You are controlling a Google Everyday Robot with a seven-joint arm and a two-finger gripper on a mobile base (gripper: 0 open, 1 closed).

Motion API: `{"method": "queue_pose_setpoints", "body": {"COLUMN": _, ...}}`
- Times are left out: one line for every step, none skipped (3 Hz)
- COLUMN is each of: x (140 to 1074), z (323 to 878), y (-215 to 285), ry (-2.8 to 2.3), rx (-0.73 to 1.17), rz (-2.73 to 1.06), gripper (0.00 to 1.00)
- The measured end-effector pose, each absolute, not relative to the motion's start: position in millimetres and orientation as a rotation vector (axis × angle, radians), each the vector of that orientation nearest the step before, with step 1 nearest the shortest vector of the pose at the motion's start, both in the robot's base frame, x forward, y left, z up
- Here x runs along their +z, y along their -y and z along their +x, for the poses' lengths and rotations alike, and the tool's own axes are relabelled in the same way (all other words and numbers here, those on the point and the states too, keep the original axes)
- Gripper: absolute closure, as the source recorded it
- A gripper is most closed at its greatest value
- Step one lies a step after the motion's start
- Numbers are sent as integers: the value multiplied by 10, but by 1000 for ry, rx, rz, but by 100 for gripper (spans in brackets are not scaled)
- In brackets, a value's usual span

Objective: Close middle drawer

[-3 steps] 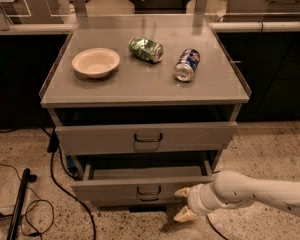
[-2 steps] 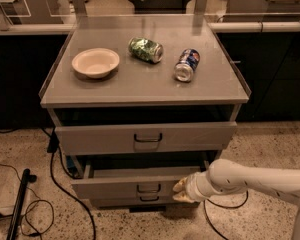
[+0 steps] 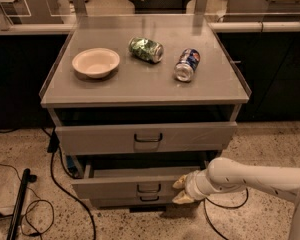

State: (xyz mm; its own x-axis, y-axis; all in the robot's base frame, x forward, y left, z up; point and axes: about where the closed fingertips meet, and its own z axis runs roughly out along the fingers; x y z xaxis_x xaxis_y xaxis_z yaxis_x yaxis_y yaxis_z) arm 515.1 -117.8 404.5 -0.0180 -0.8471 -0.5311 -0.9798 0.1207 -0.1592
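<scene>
The grey cabinet (image 3: 145,89) has three drawers. The middle drawer (image 3: 115,188) is pulled out partway, and its low flat front carries a small dark loop handle (image 3: 148,187). A strip of its shallow tray shows behind the front. My gripper (image 3: 180,190) comes in from the right on a white arm (image 3: 250,178). It is at the right end of the middle drawer's front, and its two pale fingertips (image 3: 179,183) are spread apart, one above the other. It holds nothing.
The taller top drawer (image 3: 90,138) with its bigger handle sits just above, slightly out. The lowest drawer front (image 3: 115,202) is below. A bowl (image 3: 95,62), a green can (image 3: 146,49) and a blue can (image 3: 187,64) lie on top. Cables (image 3: 65,194) and a dark pole (image 3: 19,204) are on the floor at left.
My gripper has moved in at the same height to the right end of the middle drawer's front. The drawer itself looks about where it was.
</scene>
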Motion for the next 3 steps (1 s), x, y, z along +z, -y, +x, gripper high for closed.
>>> {"method": "queue_pose_setpoints", "body": {"x": 4045, "z": 5151, "y": 1178, "ry": -1901, "rx": 346, "rz": -1762, "gripper": 27}}
{"method": "queue_pose_setpoints", "body": {"x": 4044, "z": 5150, "y": 1177, "ry": -1901, "rx": 346, "rz": -1763, "gripper": 0}}
{"method": "queue_pose_setpoints", "body": {"x": 4044, "z": 5150, "y": 1177, "ry": -1901, "rx": 346, "rz": -1763, "gripper": 0}}
